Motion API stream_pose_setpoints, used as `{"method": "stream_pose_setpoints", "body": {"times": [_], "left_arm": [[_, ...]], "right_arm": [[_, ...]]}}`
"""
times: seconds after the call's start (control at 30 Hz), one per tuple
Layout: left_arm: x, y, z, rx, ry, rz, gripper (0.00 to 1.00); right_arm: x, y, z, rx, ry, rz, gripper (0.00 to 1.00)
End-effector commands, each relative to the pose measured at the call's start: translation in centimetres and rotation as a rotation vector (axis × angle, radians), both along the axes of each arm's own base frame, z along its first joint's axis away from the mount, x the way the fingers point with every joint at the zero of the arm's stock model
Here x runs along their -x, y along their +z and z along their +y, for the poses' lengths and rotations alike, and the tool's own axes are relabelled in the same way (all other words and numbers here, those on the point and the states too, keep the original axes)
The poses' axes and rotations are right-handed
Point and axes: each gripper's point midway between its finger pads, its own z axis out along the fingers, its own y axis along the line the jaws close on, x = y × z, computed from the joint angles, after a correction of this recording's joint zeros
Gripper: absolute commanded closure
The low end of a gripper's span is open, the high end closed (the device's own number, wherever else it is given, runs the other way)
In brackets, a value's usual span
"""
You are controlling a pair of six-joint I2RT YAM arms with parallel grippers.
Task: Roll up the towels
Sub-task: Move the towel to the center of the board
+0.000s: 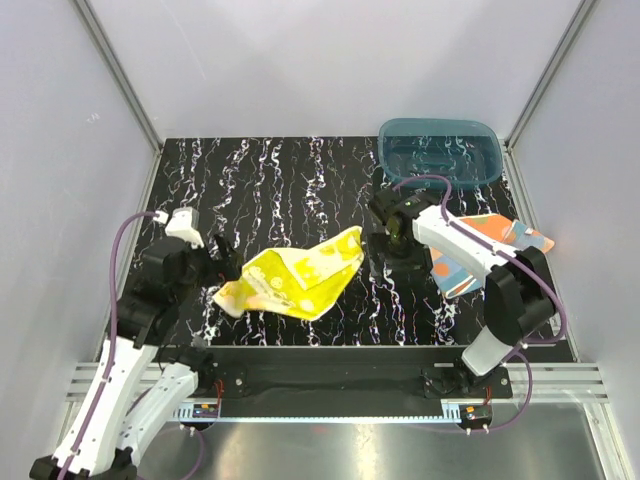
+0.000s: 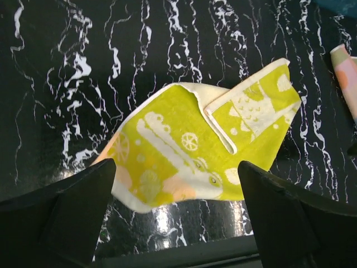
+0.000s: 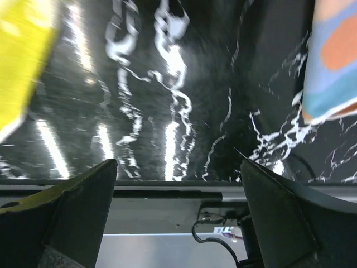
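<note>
The yellow towel lies crumpled and partly folded on the black marbled table, left of centre; it has pale printed figures and shows in the left wrist view and at the edge of the right wrist view. The orange towel with pale blue patches lies at the right, partly under the right arm, also in the right wrist view. My left gripper is open and empty, just left of the yellow towel. My right gripper is open and empty, over bare table between the two towels.
A teal translucent tub stands at the back right corner. The table's near edge with a metal rail runs along the front. White walls enclose the left, back and right sides.
</note>
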Motion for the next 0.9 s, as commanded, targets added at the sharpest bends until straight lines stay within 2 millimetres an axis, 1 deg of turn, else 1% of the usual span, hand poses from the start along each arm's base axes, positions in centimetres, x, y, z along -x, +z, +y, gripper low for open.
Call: {"method": "stream_pose_setpoints", "body": {"times": [0.0,0.03,0.07,0.1,0.13,0.2,0.23,0.27,0.3,0.33,0.37,0.4,0.43,0.47,0.5,0.53,0.57,0.6,0.63,0.67,0.7,0.73,0.77,0.8,0.83,0.87], "left_arm": [[0.0,0.0,-0.2,0.06,0.074,0.104,0.01],[0.1,-0.5,-0.5,0.075,0.074,0.13,0.01],[0.2,-1.8,-1.0,0.106,0.081,0.175,0.01],[0.1,-2.8,-1.1,0.111,0.092,0.206,0.01],[0.0,-3.7,-1.0,0.108,0.105,0.23,0.01],[-0.1,-6.0,-0.5,0.086,0.165,0.303,0.01],[-0.2,-6.4,-0.3,0.074,0.183,0.327,0.01],[0.0,-7.2,0.7,0.036,0.237,0.36,0.01],[-0.2,-7.8,1.0,0.025,0.282,0.4,0.01],[-0.2,-8.3,1.6,0.013,0.337,0.421,0.01],[-0.2,-8.7,1.9,0.011,0.372,0.436,0.01],[-0.4,-9.2,1.9,0.017,0.391,0.446,0.01],[0.0,-10.8,1.9,0.017,0.406,0.478,0.01],[-0.8,-11.1,1.3,0.065,0.402,0.461,0.01],[-0.9,-11.7,0.9,0.104,0.416,0.469,0.01],[-0.4,-13.1,1.1,0.12,0.431,0.5,0.01],[-1.0,-13.4,1.1,0.15,0.45,0.486,0.01],[-1.0,-14.0,1.3,0.161,0.464,0.489,0.01],[-0.7,-15.0,1.9,0.176,0.493,0.508,0.01],[-1.0,-15.2,2.1,0.193,0.502,0.498,0.02],[-1.0,-15.6,2.4,0.201,0.513,0.503,0.04],[-1.0,-15.9,2.6,0.208,0.525,0.511,0.05],[-1.0,-16.3,3.0,0.22,0.541,0.512,0.06],[-1.0,-16.6,3.2,0.217,0.55,0.516,0.07],[-1.1,-16.8,3.5,0.208,0.566,0.512,0.07],[-1.2,-17.0,3.7,0.205,0.572,0.509,0.07]], "right_arm": [[-1.7,1.6,0.1,-0.039,-0.053,-0.148,0.0],[-1.8,1.9,0.3,-0.055,-0.049,-0.161,0.01],[-2.4,2.2,0.9,-0.084,-0.043,-0.182,0.0],[-2.8,2.5,1.2,-0.095,-0.038,-0.196,0.0],[-3.5,3.1,1.7,-0.11,-0.032,-0.216,0.0],[-4.7,3.7,2.8,-0.141,-0.004,-0.241,0.0],[-5.5,3.9,3.6,-0.154,0.007,-0.241,0.0],[-5.7,4.0,4.5,-0.187,0.038,-0.226,0.0],[-5.9,3.9,5.3,-0.211,0.054,-0.214,0.0],[-5.8,3.9,7.3,-0.266,0.105,-0.185,0.01],[-6.1,3.9,7.9,-0.283,0.116,-0.18,0.03],[-5.7,3.7,9.4,-0.299,0.156,-0.172,0.04],[-5.6,3.3,10.8,-0.308,0.191,-0.162,0.04],[-5.4,3.0,12.1,-0.329,0.229,-0.152,0.06],[-4.9,3.3,14.0,-0.35,0.275,-0.152,0.07],[-4.7,1.8,15.1,-0.342,0.299,-0.115,0.1],[-4.7,1.4,15.9,-0.34,0.317,-0.111,0.13],[-4.6,0.9,16.6,-0.336,0.332,-0.103,0.15],[-4.5,0.1,17.9,-0.333,0.36,-0.089,0.18],[-4.5,-0.3,18.6,-0.333,0.377,-0.084,0.21],[-4.8,0.0,19.6,-0.343,0.394,-0.099,0.24],[-4.8,-1.3,20.0,-0.324,0.405,-0.078,0.25],[-4.7,-1.6,20.5,-0.308,0.425,-0.079,0.26],[-5.2,-1.3,21.2,-0.313,0.436,-0.095,0.28],[-5.3,-2.5,21.4,-0.292,0.445,-0.081,0.28],[-5.4,-3.0,21.6,-0.283,0.449,-0.076,0.29]]}}
